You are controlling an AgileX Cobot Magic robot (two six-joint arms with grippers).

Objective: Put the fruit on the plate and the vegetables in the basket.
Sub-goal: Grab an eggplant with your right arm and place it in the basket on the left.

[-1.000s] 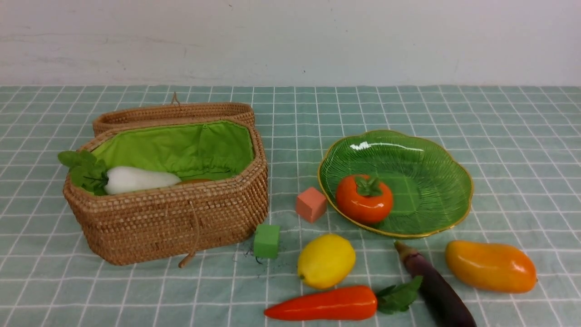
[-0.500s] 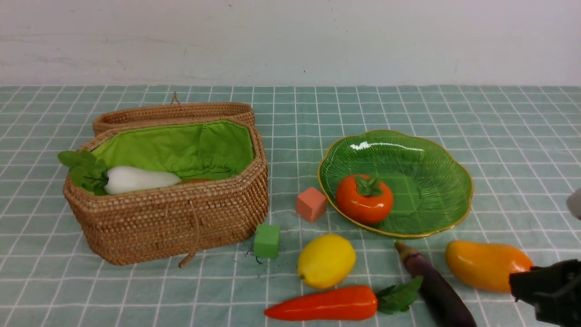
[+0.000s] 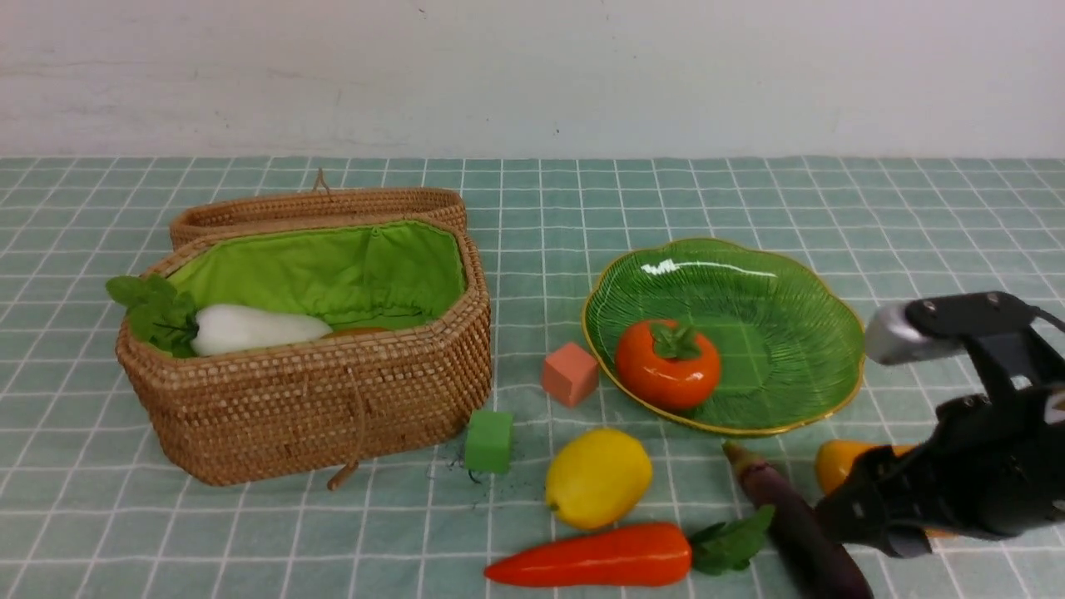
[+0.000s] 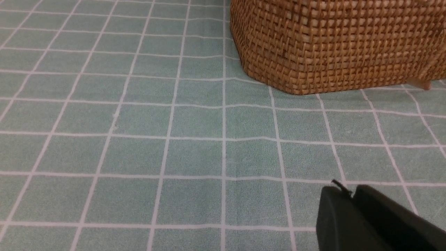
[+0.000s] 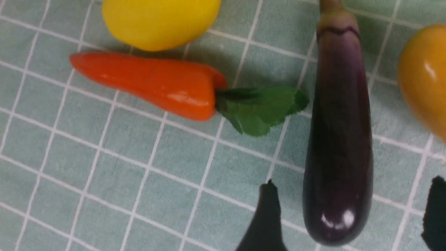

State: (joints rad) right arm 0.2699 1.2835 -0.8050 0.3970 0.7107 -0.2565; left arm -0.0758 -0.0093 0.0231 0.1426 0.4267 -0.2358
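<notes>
My right gripper (image 5: 352, 204) is open, its fingers straddling the rounded end of the dark purple eggplant (image 5: 339, 122) without touching it. In the front view the right gripper (image 3: 865, 516) covers most of the mango (image 3: 840, 462). The carrot (image 3: 595, 557) and lemon (image 3: 597, 477) lie left of the eggplant (image 3: 790, 512). A persimmon-like fruit (image 3: 668, 363) sits on the green plate (image 3: 774, 291). The white radish (image 3: 250, 329) lies in the open wicker basket (image 3: 304, 408). My left gripper (image 4: 350, 193) is shut and empty over the cloth near the basket (image 4: 331, 42).
A salmon-pink cube (image 3: 570, 374) stands by the plate's left rim. A small green cube (image 3: 488, 441) sits at the basket's front right corner. The basket lid (image 3: 316, 206) lies folded back behind it. A white wall closes off the far side of the checked cloth.
My right arm came in from the lower right and moved left over the mango to the eggplant, with its jaws spread wider. Nothing on the table has moved.
</notes>
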